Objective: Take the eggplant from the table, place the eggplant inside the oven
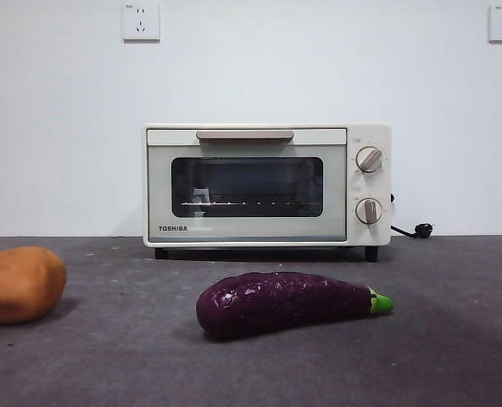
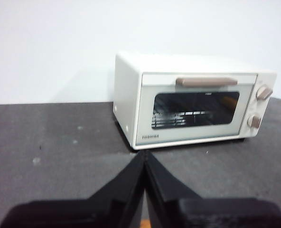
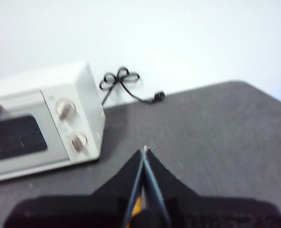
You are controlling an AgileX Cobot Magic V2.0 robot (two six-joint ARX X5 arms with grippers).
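Both arms wait clear of the work. The left gripper [image 2: 144, 156] has its jaws pressed together and holds nothing; the right gripper [image 3: 145, 151] is likewise closed and empty. Neither gripper appears in the front view.

The eggplant [image 1: 289, 303] lies on its side on the table [image 1: 454, 356], in front of the oven [image 1: 266, 185] and apart from it, with its green stem tip pointing toward the knob side. It shows in neither wrist view, so its place relative to either gripper cannot be read directly. The oven stands ahead of both grippers and well apart from them: the left wrist view shows most of its front, the right wrist view only the knob end.

Risks from this state, as judgement:
- The oven door [image 1: 247, 192] is shut. Carrying the eggplant to it first would leave nowhere to place it; the door handle [image 1: 244, 135] must be pulled first.
- Both jaw pairs are closed. Descending without opening them would push the eggplant rather than grasp it.
- The eggplant is glossy and rounded; an off-centre grip could let it roll or slip out.
- The potato [image 1: 20, 284] lies well to one side of the eggplant and must not be taken for it.

Count: one eggplant, one potato, one oven, two knobs [image 1: 369, 159], two wall sockets [image 1: 141, 21], one power plug [image 1: 422, 230].
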